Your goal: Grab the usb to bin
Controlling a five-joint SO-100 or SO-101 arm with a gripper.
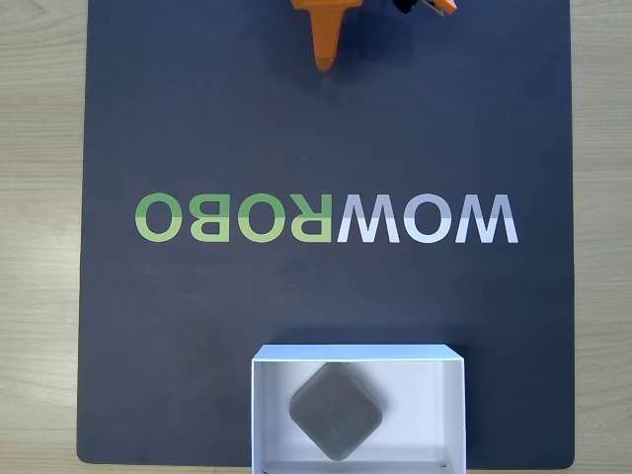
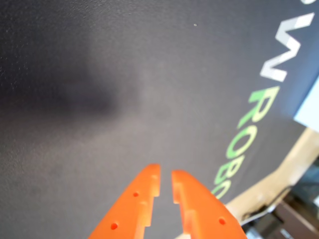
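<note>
USB, a small flat matte grey square block with rounded corners, lies turned like a diamond inside the bin, a white shallow rectangular box with thin walls, at the bottom edge of the fixed view. On this evidence the transfer appears complete.

Orange 2-finger tool sits well apart from the bin, at the top edge of the fixed view. In the wrist view its jaws stand nearly together with a narrow slit between them and nothing held.

Remaining step, as judged: retire the arm clear of the bin and leave the block undisturbed.

Surroundings: dark mat printed with white and green lettering over a pale wooden worktop. Nothing lies between tool and bin.
</note>
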